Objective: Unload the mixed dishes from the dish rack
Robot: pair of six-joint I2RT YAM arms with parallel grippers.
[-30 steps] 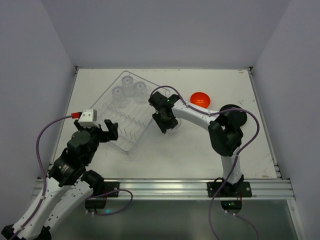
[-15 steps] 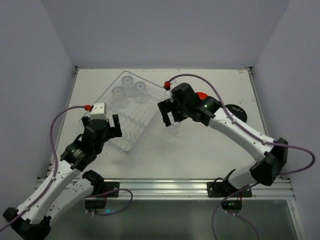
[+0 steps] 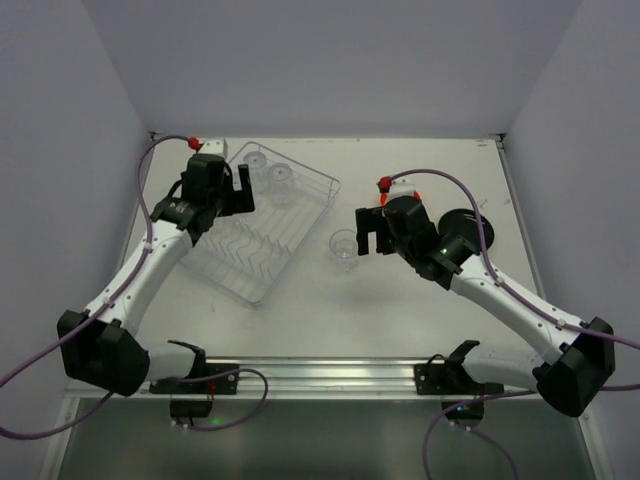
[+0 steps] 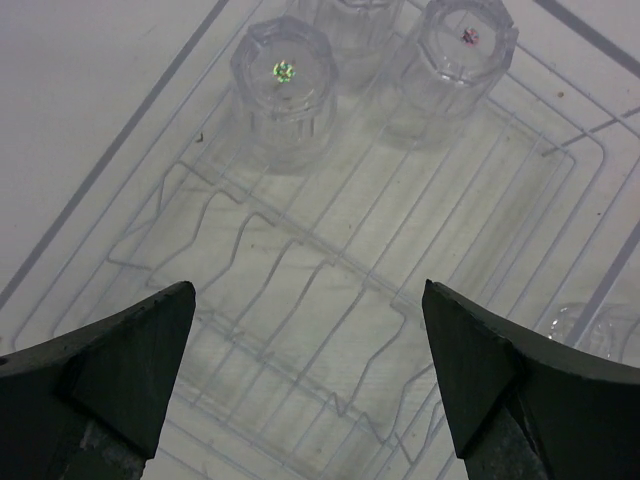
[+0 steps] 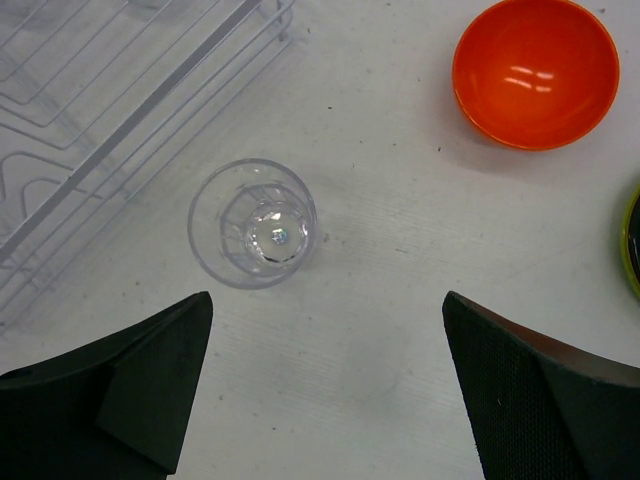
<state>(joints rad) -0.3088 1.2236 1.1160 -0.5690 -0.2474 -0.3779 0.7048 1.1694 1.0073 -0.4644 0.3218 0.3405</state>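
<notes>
**Left arm.** In the overhead view the left jaws (image 3: 238,190) hang over the upper-left end of the dish rack (image 3: 262,240). In the left wrist view they (image 4: 308,300) stand fully spread and hold nothing, with bare rack wire (image 4: 300,330) between the two fingers.

**Right arm.** The right jaws (image 3: 373,238) sit just right of centre in the overhead view. They (image 5: 327,330) are spread wide and empty, above a clear tumbler (image 5: 253,223).

**Dish rack.** The rack lies slantwise on the left half of the counter (image 3: 420,300). Three tumblers are grouped in its far end. In the left wrist view one (image 4: 284,90) is at upper left, one (image 4: 455,60) at upper right, and a third (image 4: 345,18) is cut off by the top edge between them. All three appear to stand mouth down.

**Dishes on the counter.**
- The clear tumbler (image 3: 345,245) stands upright, mouth up, near the right-hand rim of the rack and apart from it.
- The orange bowl (image 5: 535,70) sits open side up in the upper right of the right wrist view.
- The plate (image 3: 478,222) lies black face up at centre right of the overhead view, partly behind the right arm.
</notes>
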